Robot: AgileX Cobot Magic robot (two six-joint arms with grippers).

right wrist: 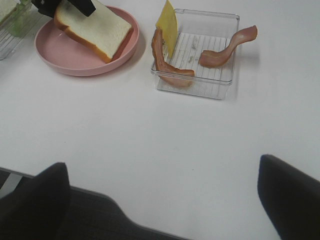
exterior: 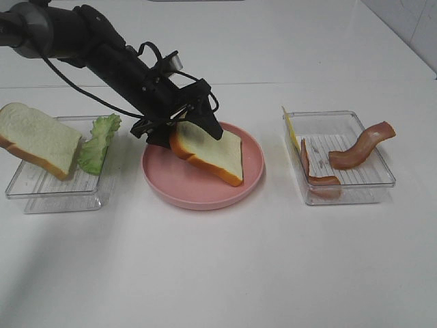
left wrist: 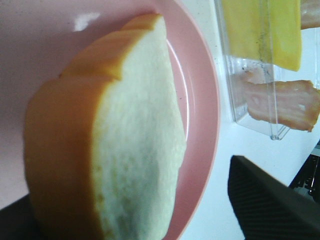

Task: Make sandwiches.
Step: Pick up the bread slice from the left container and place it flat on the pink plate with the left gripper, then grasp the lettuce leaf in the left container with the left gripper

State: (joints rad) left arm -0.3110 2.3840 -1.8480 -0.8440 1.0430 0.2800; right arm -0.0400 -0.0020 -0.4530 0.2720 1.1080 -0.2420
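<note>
Straddling the raised edge of the bread slice [exterior: 208,152], left end effector [exterior: 184,123] sits over the pink plate [exterior: 177,188]; slice tilted, low edge on the plate. Left wrist view shows a gap on one side; jaws are opening, so it's not clamped. Right end effector [right wrist: 160,170] spread wide, empty, above the counter [exterior: 218,273]. Second slice [exterior: 37,139] and lettuce [exterior: 99,140] in left tray [exterior: 54,198]; bacon strips [exterior: 360,145], cheese [exterior: 290,130] in right tray [exterior: 382,181].

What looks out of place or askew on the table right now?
One bacon strip arches over the right-hand rim of the right tray, its end sticking outside. The cheese square stands on edge against that tray's wall. In the left tray, a bread slice leans tilted, overhanging the rim.
</note>
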